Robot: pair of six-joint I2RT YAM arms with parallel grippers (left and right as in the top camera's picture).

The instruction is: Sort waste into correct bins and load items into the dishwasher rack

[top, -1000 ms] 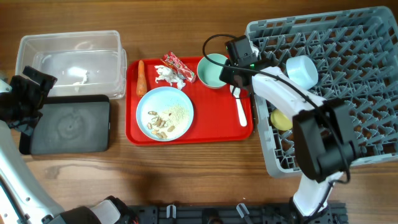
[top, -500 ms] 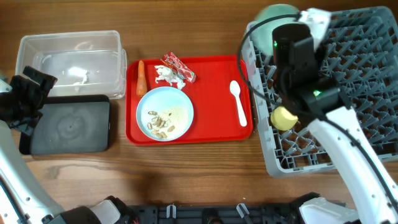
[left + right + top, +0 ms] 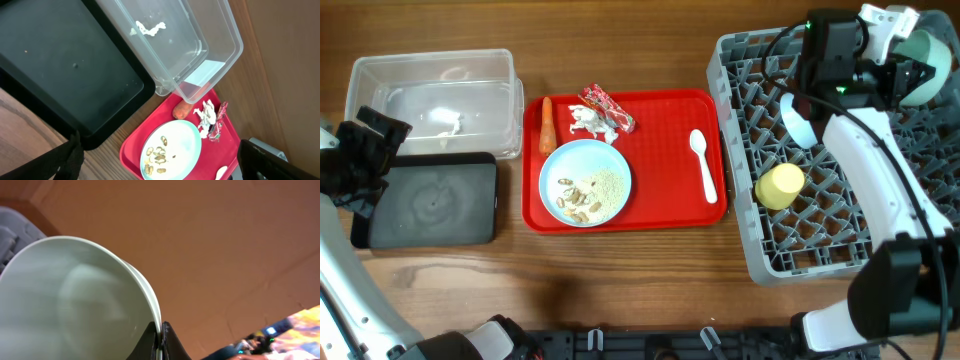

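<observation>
My right gripper (image 3: pixel 908 62) is shut on the rim of the mint-green bowl (image 3: pixel 927 50) and holds it tilted above the far right corner of the grey dishwasher rack (image 3: pixel 840 235). In the right wrist view the fingers (image 3: pixel 172 342) pinch the bowl's rim (image 3: pixel 75 295). A pale blue small bowl (image 3: pixel 798 118) and a yellow cup (image 3: pixel 780 185) sit in the rack. The pale blue plate (image 3: pixel 585 183) with nut and rice scraps, the carrot (image 3: pixel 546 124), tissue (image 3: pixel 583 122), wrapper (image 3: pixel 608 107) and white spoon (image 3: pixel 703 165) lie on the red tray (image 3: pixel 665 205). My left gripper (image 3: pixel 365 152) is open and empty.
The clear tub (image 3: pixel 435 95) stands at the far left with the black tray (image 3: pixel 430 200) in front of it. The left wrist view shows the black tray (image 3: pixel 65 65), the tub (image 3: pixel 190 45), the carrot (image 3: pixel 182 109) and the plate (image 3: pixel 170 150).
My right gripper has lifted the mint-green bowl off the red tray and carried it right, above the rack's far right corner. The left arm has not moved.
</observation>
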